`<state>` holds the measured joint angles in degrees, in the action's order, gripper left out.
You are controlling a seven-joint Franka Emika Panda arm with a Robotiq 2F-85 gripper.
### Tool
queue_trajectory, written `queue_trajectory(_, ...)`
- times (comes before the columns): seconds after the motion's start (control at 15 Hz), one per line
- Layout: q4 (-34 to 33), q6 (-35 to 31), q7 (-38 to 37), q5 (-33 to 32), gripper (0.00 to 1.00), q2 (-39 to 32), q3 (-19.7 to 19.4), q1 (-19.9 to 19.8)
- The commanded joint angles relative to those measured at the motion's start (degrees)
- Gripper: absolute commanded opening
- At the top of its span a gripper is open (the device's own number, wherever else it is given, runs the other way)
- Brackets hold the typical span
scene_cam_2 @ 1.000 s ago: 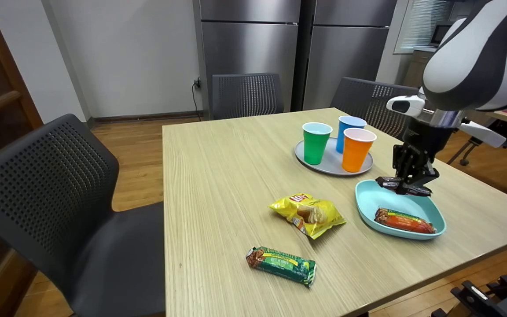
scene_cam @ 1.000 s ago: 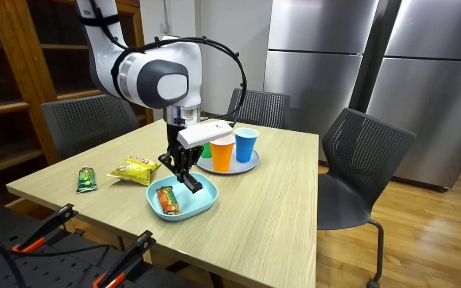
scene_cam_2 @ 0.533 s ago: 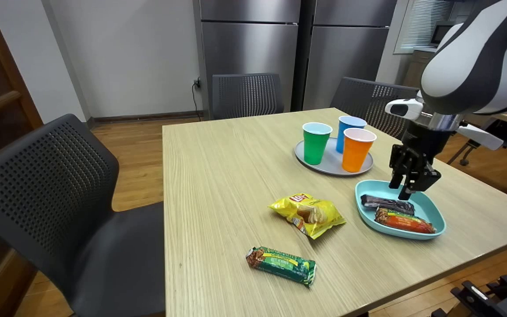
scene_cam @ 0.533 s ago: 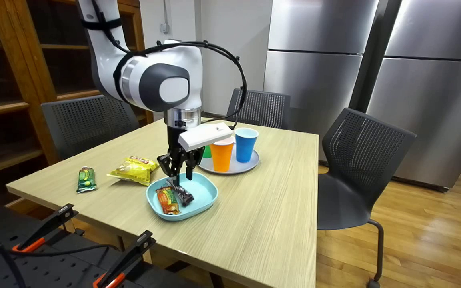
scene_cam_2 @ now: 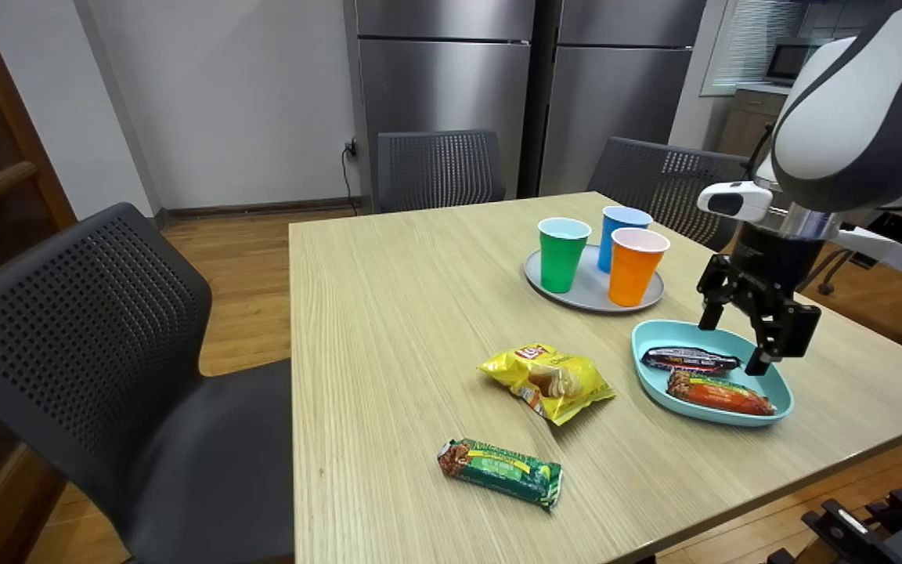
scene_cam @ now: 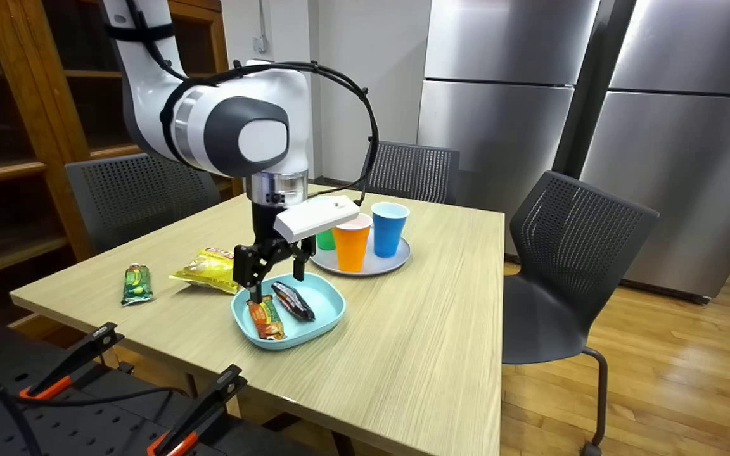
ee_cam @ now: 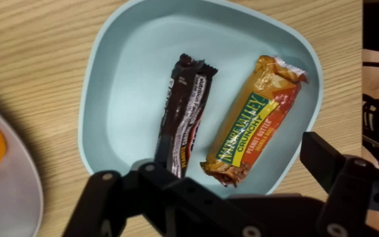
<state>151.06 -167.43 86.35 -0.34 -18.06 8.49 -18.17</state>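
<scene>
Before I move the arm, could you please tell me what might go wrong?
The open jaws hang low near the turquoise tray, so a sideways move might catch its rim. Lowering them could press a finger onto the dark-wrapped bar or the orange granola bar. Swinging toward the plate might topple the orange cup.

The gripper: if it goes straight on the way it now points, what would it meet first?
Probably the blue tray, since the open gripper points down over it; but depth is unclear, and the dark bar or the orange bar lying inside could come first.
</scene>
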Motion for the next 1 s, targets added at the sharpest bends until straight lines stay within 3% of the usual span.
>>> queue_trajectory(0.0, 6.0, -0.5, 5.1, -1.0, 1.00, 5.9, 1.7, -1.4)
queue_trajectory(0.4, 10.9, 0.0, 10.8, 0.7, 1.00, 12.4, 2.4, 1.4)
queue_trajectory(0.47, 7.8, 0.0, 8.3, 0.8, 1.00, 8.0, 0.4, 2.5)
queue_trajectory(0.93, 8.8, 0.0, 9.5, 0.8, 1.00, 9.6, 0.0, 3.7)
